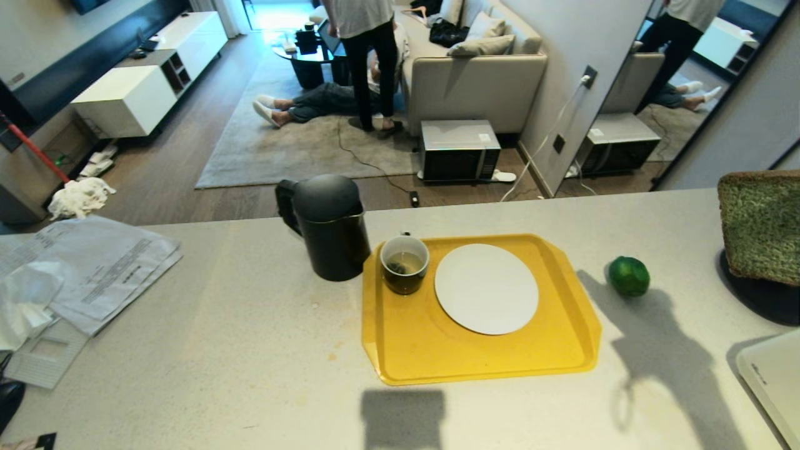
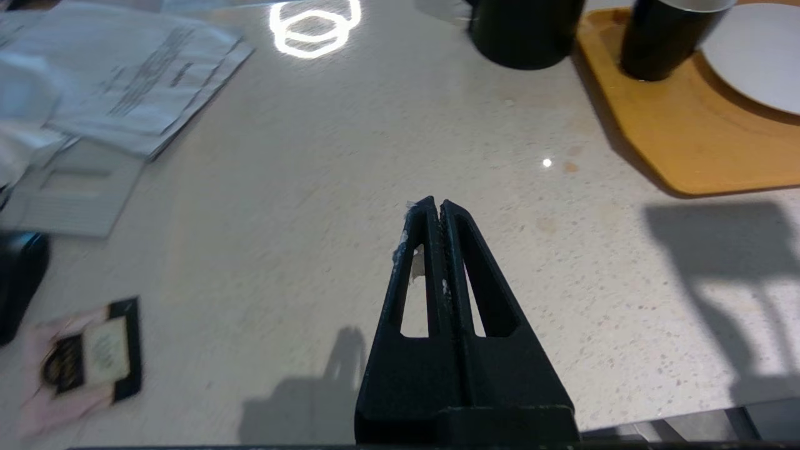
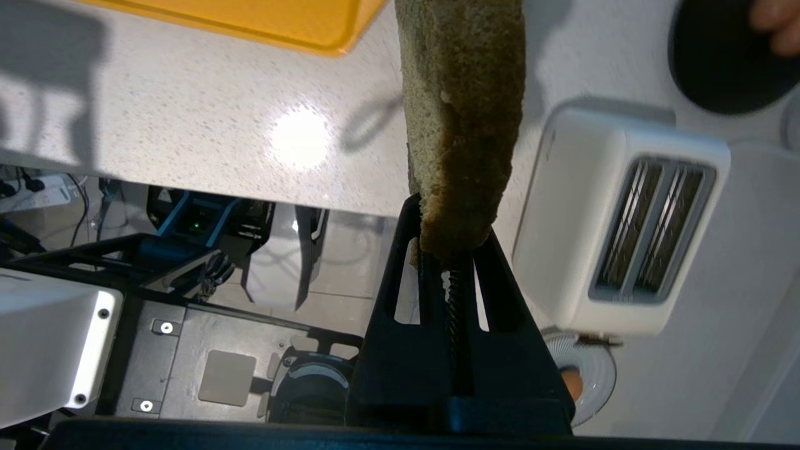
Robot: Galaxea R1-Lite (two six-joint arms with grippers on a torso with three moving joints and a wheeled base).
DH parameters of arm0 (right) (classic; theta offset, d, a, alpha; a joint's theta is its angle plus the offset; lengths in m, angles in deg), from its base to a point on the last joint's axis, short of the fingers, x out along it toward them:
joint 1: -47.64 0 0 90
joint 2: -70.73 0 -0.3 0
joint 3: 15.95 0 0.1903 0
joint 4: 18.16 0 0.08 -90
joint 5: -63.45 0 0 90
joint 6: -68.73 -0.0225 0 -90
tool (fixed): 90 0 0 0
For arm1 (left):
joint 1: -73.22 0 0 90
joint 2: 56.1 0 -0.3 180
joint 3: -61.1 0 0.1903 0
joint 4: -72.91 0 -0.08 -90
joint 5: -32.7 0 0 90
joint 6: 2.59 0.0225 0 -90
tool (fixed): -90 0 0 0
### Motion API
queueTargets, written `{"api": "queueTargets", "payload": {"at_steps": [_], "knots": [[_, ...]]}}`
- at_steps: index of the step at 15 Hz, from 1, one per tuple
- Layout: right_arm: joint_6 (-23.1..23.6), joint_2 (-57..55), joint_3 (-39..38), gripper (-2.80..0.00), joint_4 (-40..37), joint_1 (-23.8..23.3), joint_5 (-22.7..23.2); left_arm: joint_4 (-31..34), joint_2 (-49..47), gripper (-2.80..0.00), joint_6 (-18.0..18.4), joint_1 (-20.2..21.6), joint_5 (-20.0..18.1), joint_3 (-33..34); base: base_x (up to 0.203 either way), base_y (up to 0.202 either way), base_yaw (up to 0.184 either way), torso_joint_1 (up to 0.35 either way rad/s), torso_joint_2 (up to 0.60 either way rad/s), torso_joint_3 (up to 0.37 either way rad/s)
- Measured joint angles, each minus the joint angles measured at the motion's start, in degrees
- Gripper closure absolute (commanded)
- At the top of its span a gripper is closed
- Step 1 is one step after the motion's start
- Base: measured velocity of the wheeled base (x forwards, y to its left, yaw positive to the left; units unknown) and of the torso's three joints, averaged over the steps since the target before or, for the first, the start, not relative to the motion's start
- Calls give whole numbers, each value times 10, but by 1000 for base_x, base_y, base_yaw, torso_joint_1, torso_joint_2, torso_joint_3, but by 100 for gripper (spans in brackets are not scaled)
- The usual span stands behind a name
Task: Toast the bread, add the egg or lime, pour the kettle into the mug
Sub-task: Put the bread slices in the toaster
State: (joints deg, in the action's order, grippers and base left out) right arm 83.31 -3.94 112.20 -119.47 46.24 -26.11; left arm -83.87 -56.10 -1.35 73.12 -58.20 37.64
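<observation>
My right gripper is shut on the lower crust of the bread, a thick green slice held on edge in the air. The bread shows at the far right of the head view, above a black round disc. The white toaster with two empty slots stands just beside it. The egg lies in a small ribbed white dish, mostly hidden behind my gripper. The lime rests on the counter right of the yellow tray. On the tray stands the mug; the black kettle is just left of it. My left gripper hangs shut and empty over bare counter.
A white plate lies on the tray. Papers cover the counter's left end. A person's fingers touch the black disc. Beyond the counter a person stands, another lies on the rug, and a microwave sits on the floor.
</observation>
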Motion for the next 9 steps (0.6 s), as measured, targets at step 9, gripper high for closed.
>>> {"api": "queueTargets", "payload": {"at_steps": [9], "knots": [[0, 2, -2, 0, -1, 1, 0, 0, 0, 0, 0, 0, 0, 0, 1, 10, -171, 3, 4, 2]]}}
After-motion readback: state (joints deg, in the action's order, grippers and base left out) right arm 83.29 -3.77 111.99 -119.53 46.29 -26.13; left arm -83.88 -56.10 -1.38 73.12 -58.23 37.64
